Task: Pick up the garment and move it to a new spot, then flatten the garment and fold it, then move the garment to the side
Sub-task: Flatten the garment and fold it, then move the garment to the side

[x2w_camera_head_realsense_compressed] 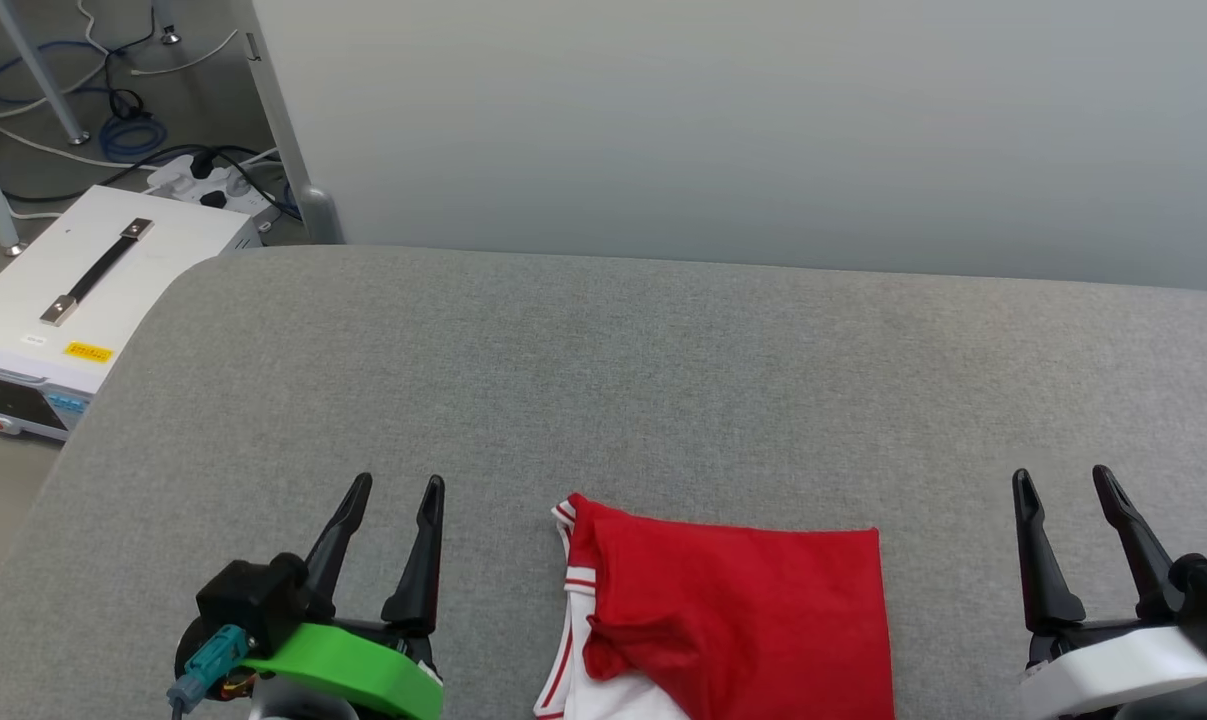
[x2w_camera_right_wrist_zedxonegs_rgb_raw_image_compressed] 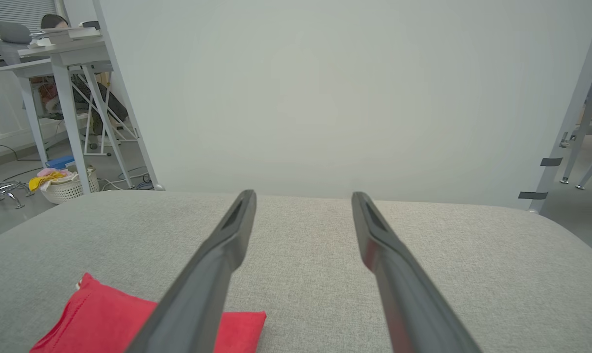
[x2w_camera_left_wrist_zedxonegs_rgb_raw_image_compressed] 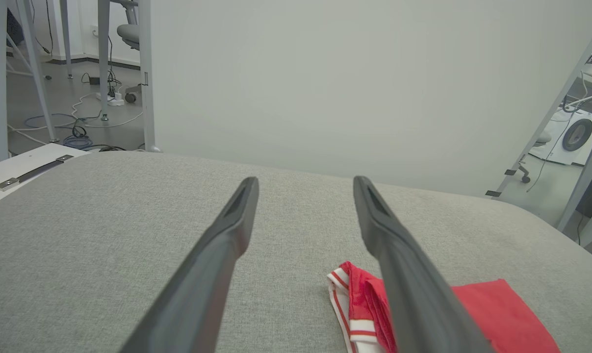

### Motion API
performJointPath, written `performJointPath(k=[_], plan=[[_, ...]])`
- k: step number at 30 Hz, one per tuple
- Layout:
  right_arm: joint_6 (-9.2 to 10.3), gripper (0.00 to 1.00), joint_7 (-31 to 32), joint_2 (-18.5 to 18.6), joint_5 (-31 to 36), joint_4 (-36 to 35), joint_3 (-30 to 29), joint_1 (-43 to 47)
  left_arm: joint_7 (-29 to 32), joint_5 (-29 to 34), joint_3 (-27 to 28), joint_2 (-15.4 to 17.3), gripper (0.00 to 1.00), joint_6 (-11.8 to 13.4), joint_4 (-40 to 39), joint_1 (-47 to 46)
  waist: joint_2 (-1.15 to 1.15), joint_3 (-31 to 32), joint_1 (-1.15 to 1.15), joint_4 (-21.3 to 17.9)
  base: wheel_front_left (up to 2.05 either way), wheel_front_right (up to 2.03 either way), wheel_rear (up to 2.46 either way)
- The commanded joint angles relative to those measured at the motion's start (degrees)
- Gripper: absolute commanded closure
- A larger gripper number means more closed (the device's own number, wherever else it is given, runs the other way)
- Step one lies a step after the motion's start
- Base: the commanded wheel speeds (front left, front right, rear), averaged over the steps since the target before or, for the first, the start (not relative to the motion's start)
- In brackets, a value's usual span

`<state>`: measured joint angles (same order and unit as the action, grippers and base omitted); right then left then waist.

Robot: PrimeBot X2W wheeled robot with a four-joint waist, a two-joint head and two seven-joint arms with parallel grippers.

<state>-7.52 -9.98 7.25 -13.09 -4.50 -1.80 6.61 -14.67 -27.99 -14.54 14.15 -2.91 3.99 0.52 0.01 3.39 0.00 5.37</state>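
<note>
The red garment (x2w_camera_head_realsense_compressed: 743, 610) lies folded into a rough square at the near middle of the grey table (x2w_camera_head_realsense_compressed: 603, 380), with white sleeve ends and striped trim along its left side. In the left wrist view the garment (x2w_camera_left_wrist_zedxonegs_rgb_raw_image_compressed: 501, 314) sits at the lower right, partly behind a finger. In the right wrist view the garment (x2w_camera_right_wrist_zedxonegs_rgb_raw_image_compressed: 99, 318) lies at the lower left. My left gripper (x2w_camera_head_realsense_compressed: 399, 488) hovers open to the left of it, apart from the cloth. My right gripper (x2w_camera_head_realsense_compressed: 1061, 478) stands open well to its right. Neither holds anything.
A white box with a black handle (x2w_camera_head_realsense_compressed: 83, 290) stands on the floor off the table's left edge, beside cables and a power strip (x2w_camera_head_realsense_compressed: 203, 180). A pale wall panel (x2w_camera_head_realsense_compressed: 743, 120) rises behind the table. A laundry basket (x2w_camera_right_wrist_zedxonegs_rgb_raw_image_compressed: 65, 186) sits on the floor.
</note>
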Motion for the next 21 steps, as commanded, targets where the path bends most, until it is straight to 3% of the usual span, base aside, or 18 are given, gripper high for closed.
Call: performJointPath(k=[1, 15, 18, 21], plan=[[0.03, 0.0, -0.5, 0.0, 0.1, 0.5, 0.2, 0.1, -0.3, 1.1, 0.5, -0.6, 0.0, -0.6, 0.3, 0.7, -0.01, -0.1, 0.0, 0.2, 0.0, 0.0, 0.0], [0.03, 0.0, 0.5, 1.4, -1.4, 2.5, 1.4, -1.1, -0.3, 5.0, 3.7, -3.5, 0.0, -3.4, 1.7, 0.9, -0.01, -0.9, 0.0, 1.0, 0.0, 0.0, 0.0], [0.03, 0.0, 4.9, 2.0, -1.9, 3.0, 2.7, -1.3, -0.3, 5.4, 3.8, -3.8, 0.0, -3.7, 2.0, 0.8, -0.01, -1.2, 0.0, 1.1, 0.0, 0.0, 0.0], [0.03, 0.0, 13.4, 2.4, -2.8, 2.8, 4.6, -1.8, -0.3, 5.7, 3.8, -4.1, 0.0, -4.0, 2.4, 0.3, -0.01, -2.1, 0.0, 1.4, 0.0, 0.0, 0.0]])
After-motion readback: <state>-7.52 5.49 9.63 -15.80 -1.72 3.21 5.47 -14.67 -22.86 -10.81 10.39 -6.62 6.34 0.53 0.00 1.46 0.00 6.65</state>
